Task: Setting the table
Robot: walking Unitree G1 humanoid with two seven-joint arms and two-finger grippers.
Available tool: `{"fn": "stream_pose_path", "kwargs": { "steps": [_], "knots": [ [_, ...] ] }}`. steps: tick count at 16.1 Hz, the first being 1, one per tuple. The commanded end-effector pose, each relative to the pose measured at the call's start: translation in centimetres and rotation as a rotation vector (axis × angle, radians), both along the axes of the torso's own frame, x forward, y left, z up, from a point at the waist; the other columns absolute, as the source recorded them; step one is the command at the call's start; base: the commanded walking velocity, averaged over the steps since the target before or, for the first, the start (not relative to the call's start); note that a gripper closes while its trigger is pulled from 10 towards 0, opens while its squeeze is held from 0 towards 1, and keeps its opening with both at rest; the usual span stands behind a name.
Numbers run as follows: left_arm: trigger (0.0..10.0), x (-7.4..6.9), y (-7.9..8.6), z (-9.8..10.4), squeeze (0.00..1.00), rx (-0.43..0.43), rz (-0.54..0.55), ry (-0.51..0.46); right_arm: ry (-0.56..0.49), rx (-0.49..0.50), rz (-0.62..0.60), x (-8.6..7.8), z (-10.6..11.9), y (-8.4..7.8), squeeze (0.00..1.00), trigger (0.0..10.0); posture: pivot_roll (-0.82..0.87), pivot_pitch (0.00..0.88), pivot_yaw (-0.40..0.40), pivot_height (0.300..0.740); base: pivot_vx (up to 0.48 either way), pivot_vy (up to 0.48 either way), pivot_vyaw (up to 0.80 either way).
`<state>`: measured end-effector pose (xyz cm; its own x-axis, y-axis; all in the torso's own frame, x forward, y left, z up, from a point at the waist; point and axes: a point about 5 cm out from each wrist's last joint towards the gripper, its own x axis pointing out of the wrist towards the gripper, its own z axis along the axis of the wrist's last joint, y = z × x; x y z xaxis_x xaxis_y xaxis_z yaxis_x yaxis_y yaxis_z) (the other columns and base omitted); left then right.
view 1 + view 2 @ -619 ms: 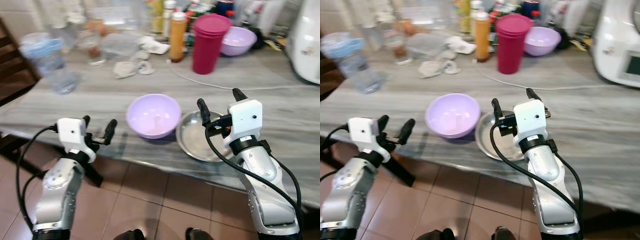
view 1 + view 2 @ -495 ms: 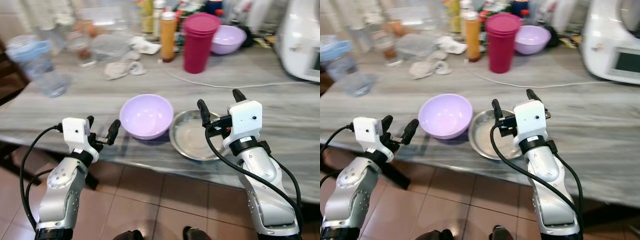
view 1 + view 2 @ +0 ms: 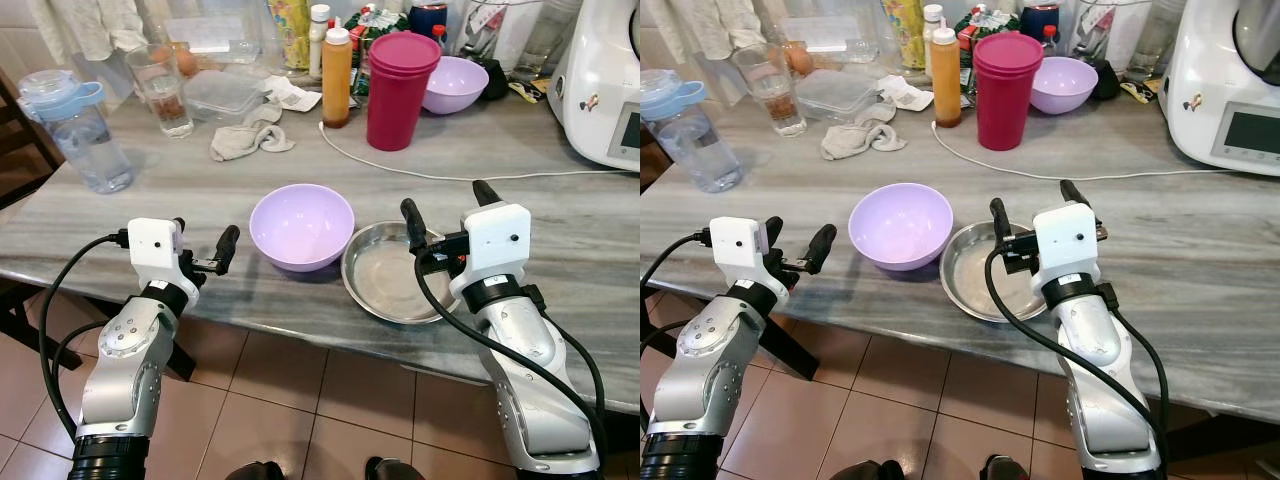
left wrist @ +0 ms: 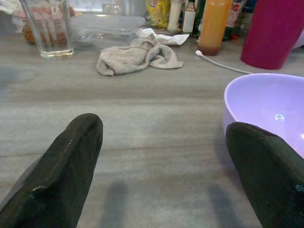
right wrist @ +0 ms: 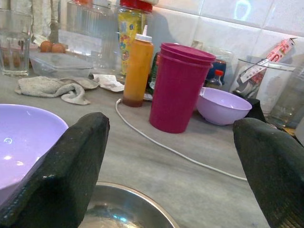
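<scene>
two lilac bowls (image 3: 301, 225) (image 3: 455, 83), one steel dish (image 3: 392, 285)

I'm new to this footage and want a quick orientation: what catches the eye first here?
Two open black pincers frame the near edge of the grey marble table: the right pincer over the shallow round steel dish, the left pincer beside the lilac plastic bowl. Behind them, a tall magenta lidded tumbler stands out among the clutter.
</scene>
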<state>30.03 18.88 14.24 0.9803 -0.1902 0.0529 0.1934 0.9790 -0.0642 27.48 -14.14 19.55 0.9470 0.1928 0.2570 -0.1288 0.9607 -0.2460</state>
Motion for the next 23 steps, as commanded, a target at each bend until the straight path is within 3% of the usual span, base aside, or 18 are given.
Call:
{"fn": "stream_pose_path", "kwargs": {
  "steps": [1,6,23],
  "knots": [
    [10.0,0.03,0.24,-0.12,0.00,0.016,0.004,0.014,-0.004,0.005,-0.004,0.13,0.02,-0.03,0.00,10.0,-0.19,0.141,0.071,0.740,0.000,0.000,0.00],
    [10.0,0.19,0.30,0.06,0.00,0.026,0.008,0.019,-0.001,0.006,-0.010,0.23,-0.04,-0.27,0.00,10.0,-0.19,0.142,0.076,0.740,-0.043,0.000,0.00],
    [10.0,0.41,0.10,0.16,0.00,0.057,-0.019,0.018,-0.015,0.026,-0.045,0.50,-0.08,-0.44,0.00,10.0,-0.19,0.138,0.091,0.740,-0.288,0.000,0.00]
  ]
}}
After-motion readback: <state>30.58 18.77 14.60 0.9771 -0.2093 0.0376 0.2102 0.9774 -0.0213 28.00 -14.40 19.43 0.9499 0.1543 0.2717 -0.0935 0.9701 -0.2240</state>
